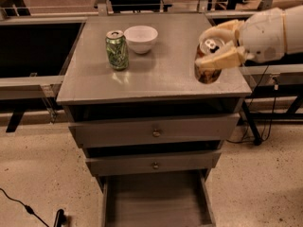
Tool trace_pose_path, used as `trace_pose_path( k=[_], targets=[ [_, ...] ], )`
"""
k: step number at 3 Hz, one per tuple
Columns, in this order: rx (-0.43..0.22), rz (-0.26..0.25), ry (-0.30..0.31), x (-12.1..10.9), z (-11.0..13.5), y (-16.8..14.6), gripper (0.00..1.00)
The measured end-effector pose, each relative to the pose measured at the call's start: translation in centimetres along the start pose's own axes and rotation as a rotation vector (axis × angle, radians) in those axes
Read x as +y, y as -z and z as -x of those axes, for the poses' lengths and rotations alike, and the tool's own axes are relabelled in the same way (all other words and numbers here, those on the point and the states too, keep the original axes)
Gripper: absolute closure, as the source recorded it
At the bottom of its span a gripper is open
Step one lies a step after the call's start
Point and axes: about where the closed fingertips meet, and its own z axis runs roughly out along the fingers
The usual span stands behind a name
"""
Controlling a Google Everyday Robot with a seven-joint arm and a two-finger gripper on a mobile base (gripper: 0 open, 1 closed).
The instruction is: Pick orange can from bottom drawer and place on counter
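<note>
The gripper (201, 50) pinches the orange can (208, 74) between its two fingers (silver top up) at the right side of the counter (161, 74).

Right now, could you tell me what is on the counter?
A green can and white bowl stand on the counter; the gripper holds the orange can at its right edge, fingers covering its middle.

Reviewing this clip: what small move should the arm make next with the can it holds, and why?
Probably move farther back over the counter, then lower and release. The gripper, shut on the small orange-copper metal can, holds it over the right part of the flat grey metal counter, well apart from the green patterned can and white bowl.
</note>
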Motion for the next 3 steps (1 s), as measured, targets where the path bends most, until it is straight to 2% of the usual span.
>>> trace_pose_path(
  k=[1,3],
  targets=[
    [-0.024,-0.054,-0.06,-4.6,-0.4,-0.2,1.0],
    [-0.063,-0.188,-0.211,-9.7,-5.3,-3.4,1.0]
  ],
)
